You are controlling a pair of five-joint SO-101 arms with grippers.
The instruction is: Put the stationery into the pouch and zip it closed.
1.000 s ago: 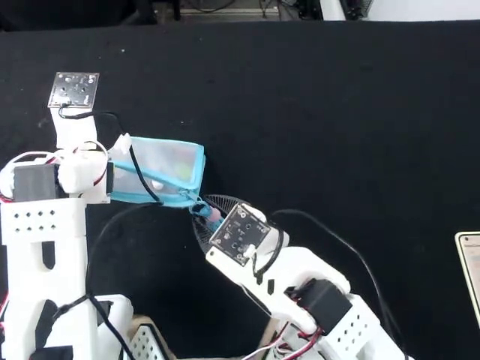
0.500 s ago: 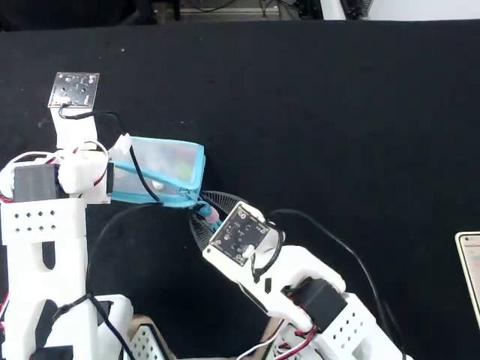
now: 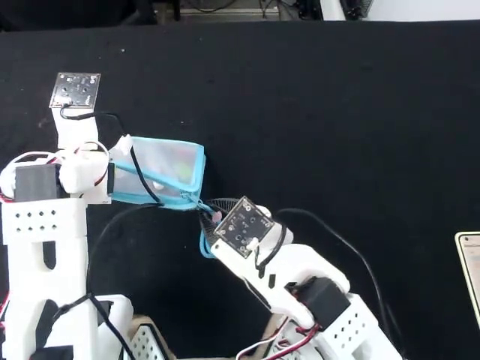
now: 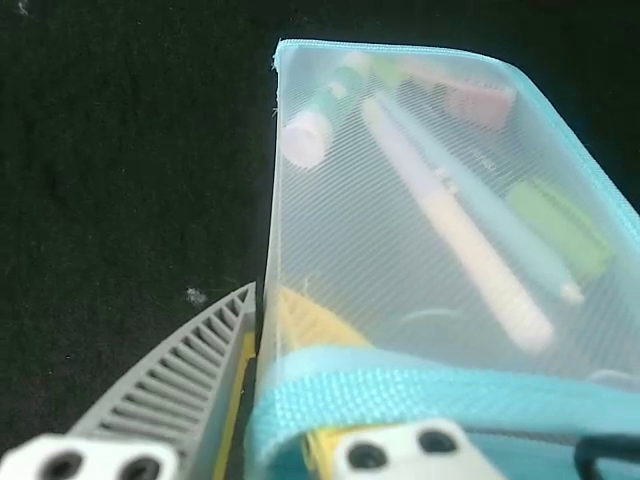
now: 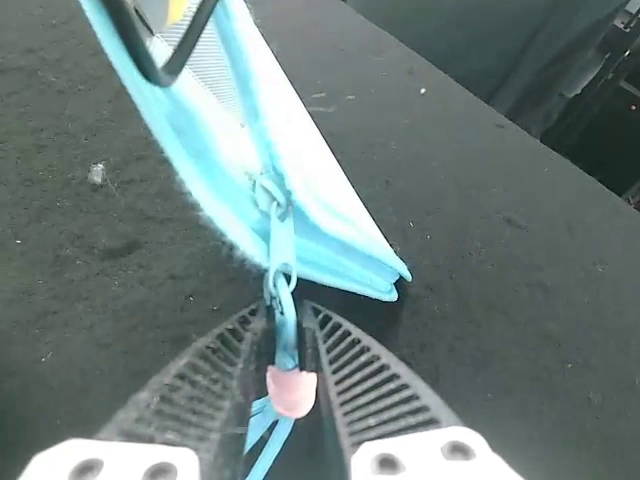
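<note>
High view: a blue mesh pouch (image 3: 161, 169) hangs over the black worktop (image 3: 337, 112) between the two arms; the left tool (image 3: 115, 177) grips its end nearest that arm, and the right tool (image 3: 209, 217) meets the opposite lower corner. Left wrist view: the left tool (image 4: 262, 340) is clamped on the pouch (image 4: 400, 200) edge, one ribbed grey finger (image 4: 195, 385) outside the mesh; a white pen (image 4: 470, 250), a blue pen (image 4: 505, 235) and a pink eraser (image 4: 480, 100) lie inside. Right wrist view: the right tool (image 5: 284, 325) pinches the blue zipper pull (image 5: 280, 270), its ribbed fingers (image 5: 365, 385) pressed together on the strap above a pink bead (image 5: 290, 390); the pull runs taut to the pouch (image 5: 250, 160).
</note>
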